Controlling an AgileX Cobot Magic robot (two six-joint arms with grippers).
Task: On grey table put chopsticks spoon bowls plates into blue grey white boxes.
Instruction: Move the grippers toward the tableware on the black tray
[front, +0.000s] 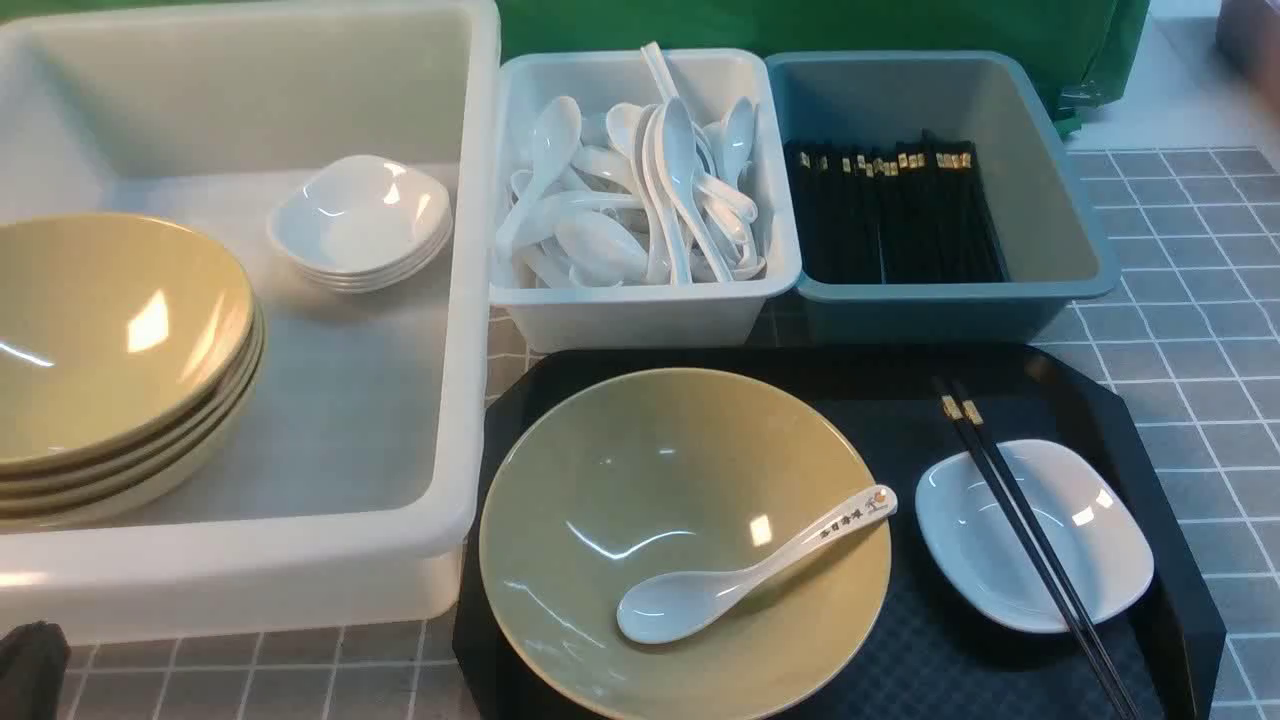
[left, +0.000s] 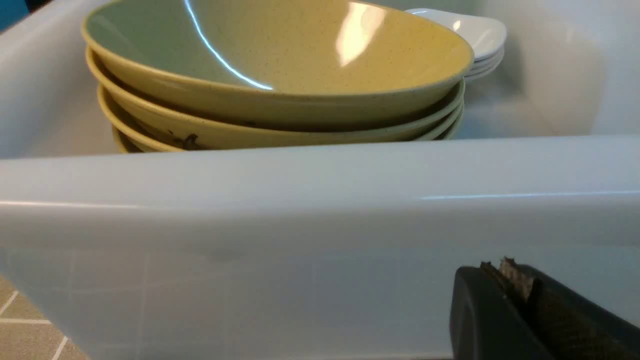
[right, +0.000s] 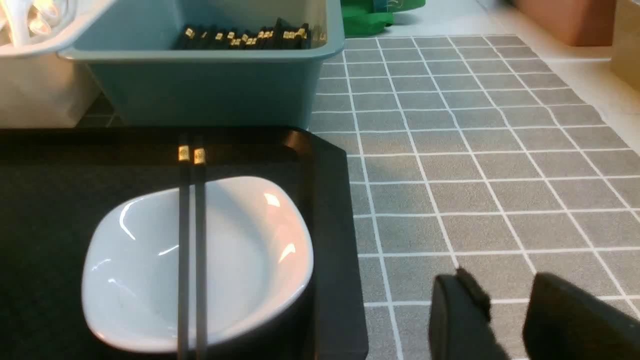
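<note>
Chopsticks (front: 1030, 540), a black pair with gold bands near their far ends, lie side by side across a white plate (front: 1095, 550) at the right of a black tray (front: 1130, 420), with their thin ends running past the plate's near rim. Left of the plate on the same tray sits an olive bowl (front: 640, 470) with a white spoon (front: 740, 580) in it. The spoon's scoop is low in the hollow and its handle reaches the bowl's right rim. The handle carries a short row of dark characters and an orange mark at its end, too small to read. The tray rests on the grey gridded desk (front: 1180, 300). Behind it stand a pale box (front: 640, 305) heaped with spoons (front: 620, 200) and, just beside it on the right, a blue box (front: 950, 310) holding a row of stored chopsticks (front: 890, 215) with their gold bands at the far end. Left of the tray, a big box (front: 250, 575) holds a bowl stack (front: 110, 320) near its front left and a plate stack (front: 360, 215) farther back. The left tool (left: 500, 270) sits low, just outside the big box's near wall, with its jaws pressed together and nothing between them. The right tool (right: 505, 310) hangs over bare desk just right of the tray, with its jaws partway apart and gripping nothing.
</note>
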